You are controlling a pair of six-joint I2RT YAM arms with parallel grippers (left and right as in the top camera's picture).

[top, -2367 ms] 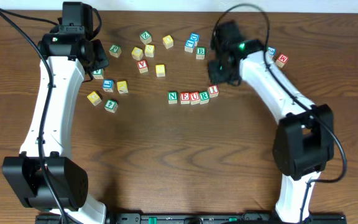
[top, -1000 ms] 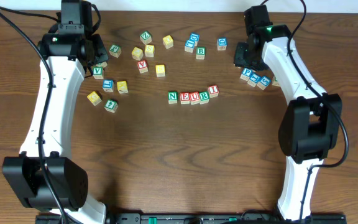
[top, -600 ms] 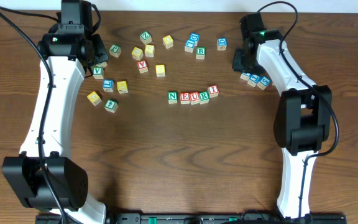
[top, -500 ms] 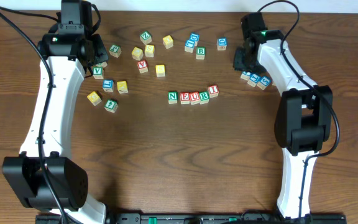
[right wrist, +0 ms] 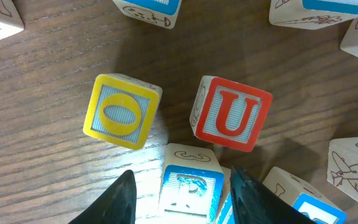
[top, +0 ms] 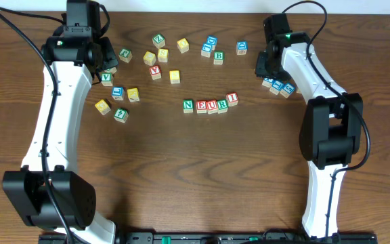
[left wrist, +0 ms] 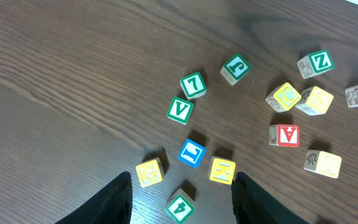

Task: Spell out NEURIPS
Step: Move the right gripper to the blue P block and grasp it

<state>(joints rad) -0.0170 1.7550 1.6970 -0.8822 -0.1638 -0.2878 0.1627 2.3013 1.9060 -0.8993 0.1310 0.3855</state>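
- NEURI row [top: 210, 105]: five lettered blocks side by side, centre of the overhead view, on the counter [top: 181, 176], curving slightly up to the right.
- Right claw [right wrist: 180, 182]: upper right of the overhead view, jaws apart, straddling a blue-faced block [right wrist: 191, 191] without closing on it.
- Red U block [right wrist: 232, 115] and yellow O block [right wrist: 122, 112]: just above that block, apart from each other.
- Left claw [left wrist: 180, 180]: upper left, jaws apart, holding nothing.
- Green V block [left wrist: 179, 110], blue L block [left wrist: 192, 153]: loose among the scattered blocks under it.
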